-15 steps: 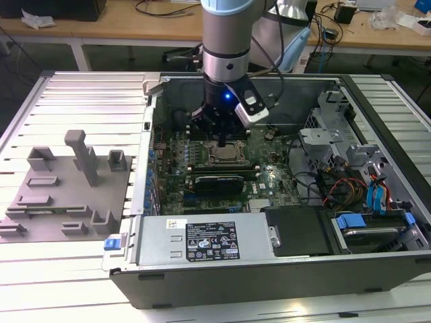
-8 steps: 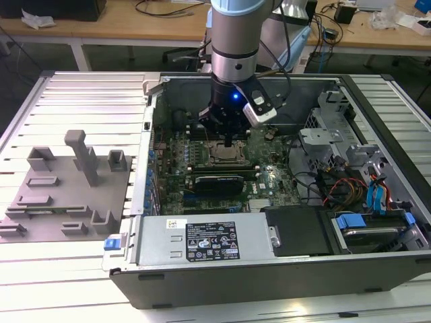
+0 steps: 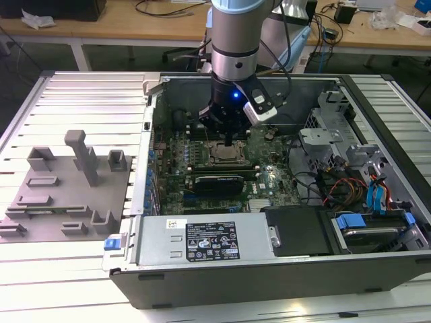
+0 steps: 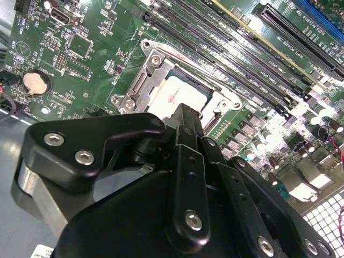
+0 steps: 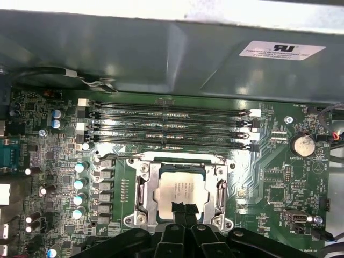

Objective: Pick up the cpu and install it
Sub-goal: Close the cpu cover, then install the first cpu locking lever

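The cpu [image 5: 180,187], a silver-grey square chip, lies flat inside the metal socket frame [image 5: 144,194] on the green motherboard. In the exterior view the cpu [image 3: 224,155] sits at the middle of the open computer case, directly under the arm. My gripper [image 5: 185,208] hangs just above the chip's near edge, its two black fingers pressed together with nothing between them. The second wrist view has the gripper [image 4: 185,112] tip over the cpu [image 4: 180,92], hiding part of it, with the socket frame [image 4: 141,86] around it.
Memory slots [image 5: 172,124] run beside the socket, with the case wall [image 5: 161,48] behind them. A coin battery [image 5: 302,144] sits on the board. A power supply [image 3: 202,242], cables and drive bays [image 3: 367,192] fill the case. A grey fixture [image 3: 67,192] lies at the exterior view's left.
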Action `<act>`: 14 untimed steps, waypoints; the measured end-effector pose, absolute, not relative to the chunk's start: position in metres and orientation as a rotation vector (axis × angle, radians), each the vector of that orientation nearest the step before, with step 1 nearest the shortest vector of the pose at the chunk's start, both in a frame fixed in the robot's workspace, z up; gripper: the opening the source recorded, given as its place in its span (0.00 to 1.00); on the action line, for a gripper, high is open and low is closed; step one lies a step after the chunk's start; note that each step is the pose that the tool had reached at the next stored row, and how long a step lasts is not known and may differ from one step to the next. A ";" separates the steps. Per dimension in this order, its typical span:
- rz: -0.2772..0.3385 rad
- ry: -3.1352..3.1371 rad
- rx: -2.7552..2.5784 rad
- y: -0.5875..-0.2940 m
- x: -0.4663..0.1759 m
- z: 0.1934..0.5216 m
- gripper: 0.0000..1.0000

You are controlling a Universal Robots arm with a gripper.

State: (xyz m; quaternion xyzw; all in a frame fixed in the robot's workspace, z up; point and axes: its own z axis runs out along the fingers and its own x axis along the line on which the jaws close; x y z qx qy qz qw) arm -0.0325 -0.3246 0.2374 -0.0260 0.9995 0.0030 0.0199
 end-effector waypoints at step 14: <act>0.009 3.101 -0.081 -0.325 -0.032 0.240 0.11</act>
